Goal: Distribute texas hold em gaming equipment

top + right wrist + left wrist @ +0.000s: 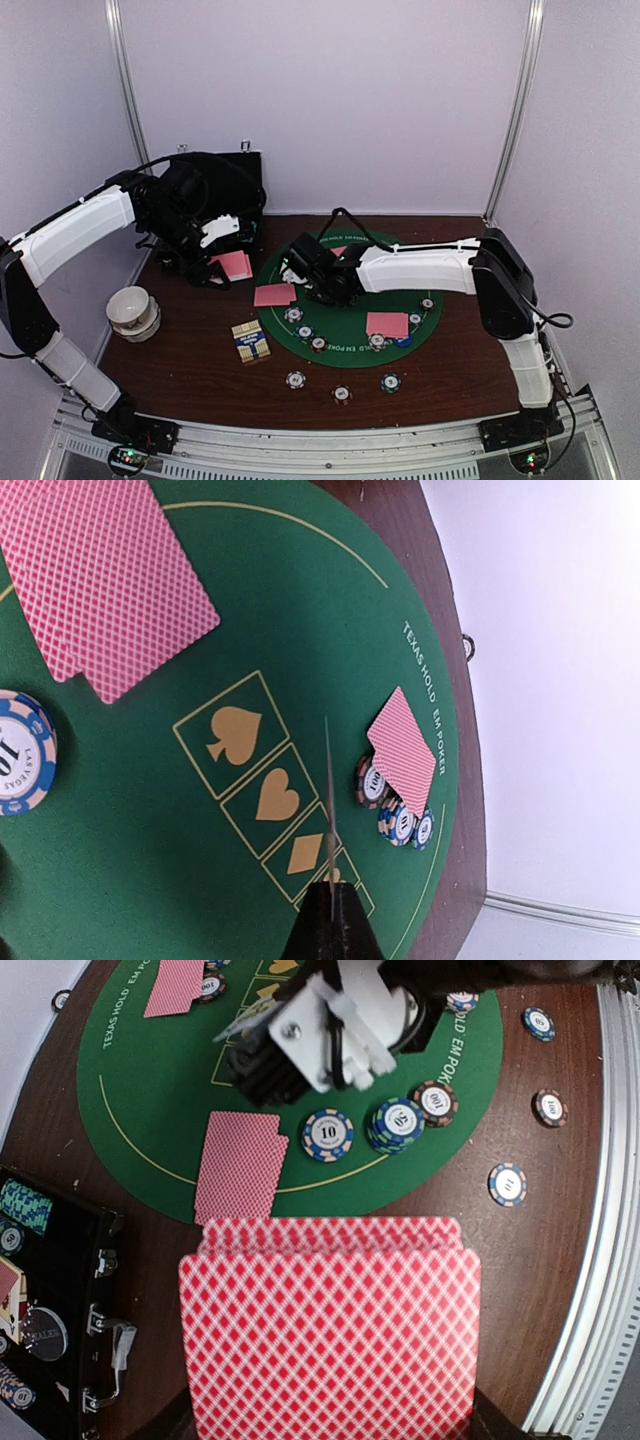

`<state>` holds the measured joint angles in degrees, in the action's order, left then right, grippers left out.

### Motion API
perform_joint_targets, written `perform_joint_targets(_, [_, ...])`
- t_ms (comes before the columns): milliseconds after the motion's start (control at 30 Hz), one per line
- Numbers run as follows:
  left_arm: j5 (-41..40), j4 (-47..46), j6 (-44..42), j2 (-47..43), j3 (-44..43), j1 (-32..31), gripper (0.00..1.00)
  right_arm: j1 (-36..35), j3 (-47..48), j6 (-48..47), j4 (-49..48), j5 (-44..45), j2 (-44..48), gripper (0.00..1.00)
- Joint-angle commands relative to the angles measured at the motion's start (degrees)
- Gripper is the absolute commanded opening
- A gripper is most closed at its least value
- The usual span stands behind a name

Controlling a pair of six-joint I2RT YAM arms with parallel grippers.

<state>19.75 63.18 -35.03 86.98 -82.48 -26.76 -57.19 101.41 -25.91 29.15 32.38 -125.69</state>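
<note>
Pink cards fan out from your left claw, which is clamped about two-thirds open on the stack just off the mat. Your right claw is pinched tight on one card, seen edge-on above the suit boxes. Lay it flat before releasing, away from the dealt pairs and chips.

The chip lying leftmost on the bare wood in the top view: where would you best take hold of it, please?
Probably across its striped rim, straight from above: the chip lies flat, so only its thin edge offers opposing faces, and bare table surrounds it.
</note>
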Motion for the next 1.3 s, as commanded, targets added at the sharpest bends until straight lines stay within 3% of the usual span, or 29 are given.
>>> perform_joint_targets(0, [1.6, 0.3, 0.0, -1.4, -0.8, 0.5, 0.0, -1.1, -3.0, -8.7, -7.5, 7.4, -2.5, 0.0])
perform_joint_targets(367, [2.1, 0.6, 0.0, -1.3, -1.1, 0.5, 0.0, -1.1, -8.3, -13.0, -14.8, 4.6, -5.0, 0.0])
perform_joint_targets(600, [2.1, 0.6, -0.3, -1.0, -1.6, 0.5, 0.0, -1.4, -11.5, -11.7, -14.1, 1.6, -2.1, 0.49])
perform_joint_targets(767, [2.4, 0.7, -0.3, -0.8, -1.8, 0.5, 0.0, -1.4, -13.5, -9.6, -16.8, 5.4, 1.6, 0.67])
perform_joint_targets(800, [2.4, 0.8, -0.4, -0.6, -1.9, 0.5, 0.0, -1.5, -14.4, -9.3, -19.0, 7.0, 2.8, 0.77])
perform_joint_targets(833, [2.3, 0.9, -0.4, -0.6, -2.0, 0.5, 0.0, -1.5, -15.3, -9.1, -21.4, 8.8, 3.9, 0.93])
perform_joint_targets(867, [2.2, 0.9, -0.5, -0.5, -2.1, 0.5, 0.0, -1.5, -16.2, -8.7, -24.0, 10.6, 5.3, 0.99])
perform_joint_targets(1067, [2.1, 1.0, -0.5, -0.2, -2.8, 0.5, 0.0, -1.2, -18.4, 0.0, -30.8, 17.3, 10.7, 1.0])
perform_joint_targets(1200, [2.0, 1.0, -0.7, -0.2, -3.0, 0.5, 0.0, 0.4, -18.5, 13.3, -25.6, 18.5, 13.1, 1.0])
perform_joint_targets(1267, [2.1, 0.9, -0.7, -0.2, -3.1, 0.5, 0.0, 2.7, -18.6, 23.6, -19.5, 11.9, 14.8, 1.0])
